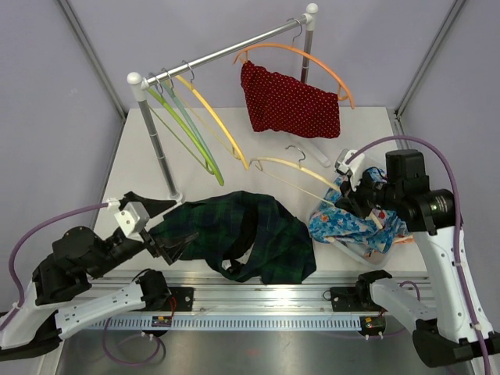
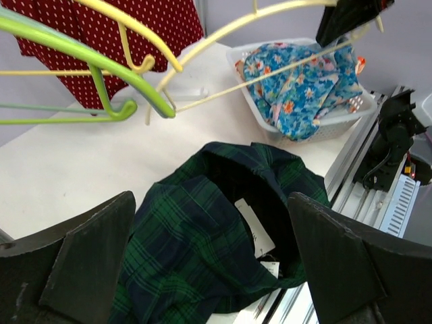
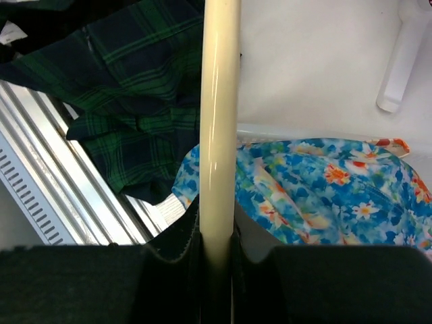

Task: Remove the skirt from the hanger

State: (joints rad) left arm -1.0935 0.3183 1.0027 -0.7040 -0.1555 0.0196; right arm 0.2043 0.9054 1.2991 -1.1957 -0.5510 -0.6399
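Note:
The dark green plaid skirt (image 1: 250,234) lies crumpled on the table near the front edge, free of any hanger. In the left wrist view the skirt (image 2: 196,243) shows its white labels. My left gripper (image 1: 173,228) is open in the air well above the table, its fingers (image 2: 81,256) wide apart with no cloth between them. My right gripper (image 1: 355,191) is shut on the bare cream hanger (image 1: 289,168), held above the table to the right of the skirt. In the right wrist view the hanger's bar (image 3: 219,135) runs straight out from between the closed jaws (image 3: 217,250).
A clothes rail (image 1: 226,51) at the back carries green hangers (image 1: 183,129), a yellow hanger (image 1: 215,125) and an orange hanger with a red dotted garment (image 1: 289,101). A white basket (image 1: 344,248) holding blue floral cloth (image 1: 355,223) stands under my right gripper.

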